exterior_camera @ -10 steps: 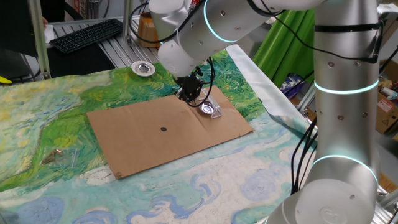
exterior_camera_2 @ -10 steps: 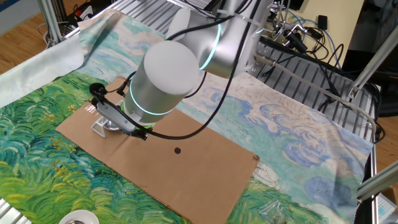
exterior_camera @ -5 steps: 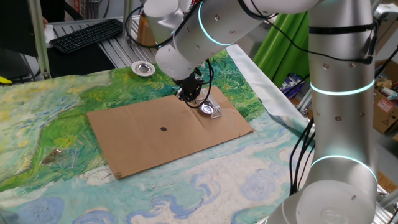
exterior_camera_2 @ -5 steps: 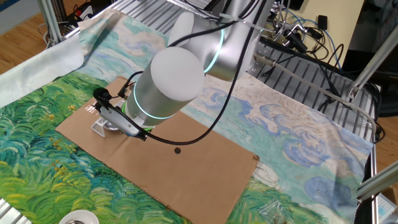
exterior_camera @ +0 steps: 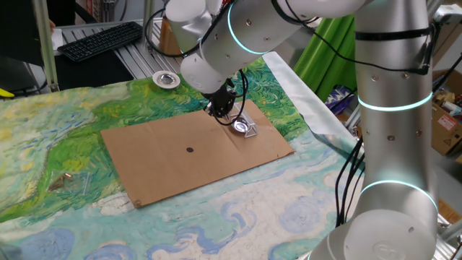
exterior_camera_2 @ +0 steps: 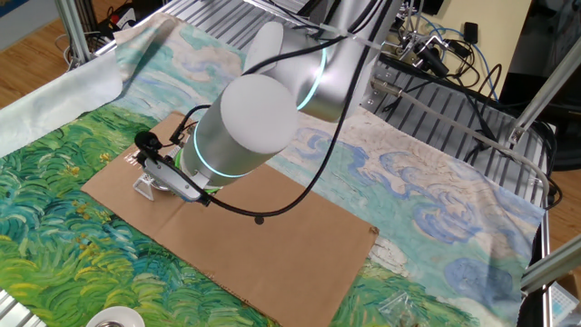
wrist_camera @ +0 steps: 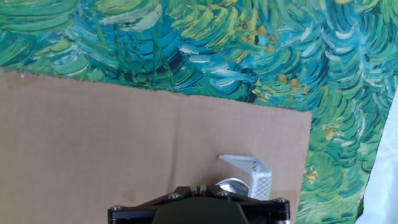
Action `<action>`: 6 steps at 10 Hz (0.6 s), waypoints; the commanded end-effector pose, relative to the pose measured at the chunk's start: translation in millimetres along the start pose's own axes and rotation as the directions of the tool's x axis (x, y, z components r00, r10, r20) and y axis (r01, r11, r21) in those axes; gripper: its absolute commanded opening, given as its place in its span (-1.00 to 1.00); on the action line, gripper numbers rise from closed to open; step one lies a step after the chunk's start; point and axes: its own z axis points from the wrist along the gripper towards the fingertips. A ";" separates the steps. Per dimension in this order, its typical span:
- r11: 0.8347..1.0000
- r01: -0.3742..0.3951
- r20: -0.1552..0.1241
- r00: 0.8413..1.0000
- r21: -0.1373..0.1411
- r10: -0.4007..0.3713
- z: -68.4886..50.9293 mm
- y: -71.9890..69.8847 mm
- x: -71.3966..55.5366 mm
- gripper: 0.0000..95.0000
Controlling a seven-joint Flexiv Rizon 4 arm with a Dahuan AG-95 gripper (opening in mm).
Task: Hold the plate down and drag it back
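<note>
Gripper [exterior_camera: 229, 120]: black, two-finger, pitched steeply downward over the far right part of a flat brown cardboard sheet [exterior_camera: 189, 153]. Its fingers are drawn fully together with nothing clamped between them. In the hand view the fingertips are hidden below the black gripper body [wrist_camera: 199, 210], so contact with the plate cannot be confirmed there.

Plate: the small round shiny silver metal plate [exterior_camera: 240, 128] with a dark reflective centre lies on the cardboard directly at the gripper's tip. In the hand view only its upper rim [wrist_camera: 231, 185] shows just ahead of the gripper body. In the other fixed view the plate [exterior_camera_2: 162, 184] is largely screened by the arm.

Other items: a small pale perforated wedge piece [wrist_camera: 251, 173] sits just beyond the gripper, touching or nearly touching the plate; which cannot be told. A second silver dish with a broad pale rim [exterior_camera: 166, 79] rests well apart from the gripper, off the cardboard. A small black dot [exterior_camera: 190, 150] marks the cardboard's middle. The worktop carries a painted green and blue cloth [exterior_camera: 58, 137].
</note>
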 end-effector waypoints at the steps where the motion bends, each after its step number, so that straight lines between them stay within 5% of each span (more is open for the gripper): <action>1: 1.000 -0.005 -0.001 1.000 -0.004 0.005 0.6 0.1 -0.1 -1.00; 5: 1.000 -0.003 -0.005 1.000 -0.017 0.003 1.1 0.2 -0.5 -1.00; 6: 0.999 0.007 -0.005 1.000 -0.042 -0.007 1.1 0.2 -0.5 -1.00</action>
